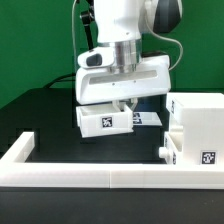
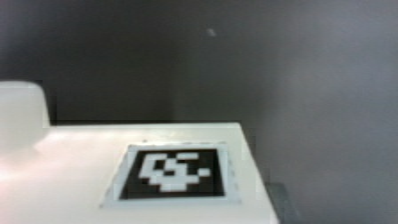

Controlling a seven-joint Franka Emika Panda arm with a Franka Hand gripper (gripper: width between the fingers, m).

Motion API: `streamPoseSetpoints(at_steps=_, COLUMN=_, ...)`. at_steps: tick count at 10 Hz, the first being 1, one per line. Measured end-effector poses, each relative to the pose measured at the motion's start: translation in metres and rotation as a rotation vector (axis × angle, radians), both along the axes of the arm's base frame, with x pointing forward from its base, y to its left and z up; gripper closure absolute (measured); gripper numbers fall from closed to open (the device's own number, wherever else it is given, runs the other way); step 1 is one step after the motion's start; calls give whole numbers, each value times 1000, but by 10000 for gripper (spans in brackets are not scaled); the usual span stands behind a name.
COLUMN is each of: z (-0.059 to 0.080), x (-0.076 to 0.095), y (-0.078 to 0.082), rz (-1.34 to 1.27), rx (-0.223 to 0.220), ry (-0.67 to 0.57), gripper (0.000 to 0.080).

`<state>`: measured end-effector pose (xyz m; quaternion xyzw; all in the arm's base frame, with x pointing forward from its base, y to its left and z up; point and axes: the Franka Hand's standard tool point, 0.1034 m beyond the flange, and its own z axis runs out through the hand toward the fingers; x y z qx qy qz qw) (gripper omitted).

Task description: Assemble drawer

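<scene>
Currently: gripper (image 1: 121, 103) is down at frame centre in the exterior view, with its fingertips at the top edge of the small drawer part (image 1: 105, 121); the fingers are clamped on it.

Small drawer part: white, blocky, wider than tall; one black-and-white front tag (image 1: 103, 122) on the face toward the camera, turned slightly off square. It is at or just above the black table (image 1: 40, 112); contact not readable.

Large drawer part (image 1: 198, 125): white box, taller, at 3 o'clock from the gripper and apart from the small drawer part; stepped outline, an upper block over a lower one. Its corner tag (image 1: 208, 156) is on the front, toward 4 o'clock of the frame.

White rail (image 1: 70, 177) runs across the 6 o'clock side of the scene, with a short leg going back at 8 o'clock; the large drawer part stands just behind it. Green backdrop (image 1: 30, 40) from 9 to 12 o'clock.

Wrist view: a flat white face sits close under the camera, bearing a blurred tag (image 2: 175, 170); dark table beyond it. A rounded white lump (image 2: 18, 110) is beside that face; cannot identify it.
</scene>
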<state>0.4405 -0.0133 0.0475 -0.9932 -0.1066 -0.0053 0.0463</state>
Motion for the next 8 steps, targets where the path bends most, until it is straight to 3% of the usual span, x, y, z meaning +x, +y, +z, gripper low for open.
streamPoseSetpoints(at_steps=2, z=16, x=23, y=5, rz=169, rx=19, ry=32, gripper=754)
streamPoseSetpoints(at_steps=3, z=16, x=35, y=7, rz=235, rx=30, ry=50, gripper=754)
streamPoseSetpoints(at_steps=7, z=11, x=37, y=7, rz=291, rx=43, ry=71, gripper=754)
streamPoseSetpoints(at_steps=8, z=10, x=38, y=6, rz=405, rx=47, ry=60, gripper=754)
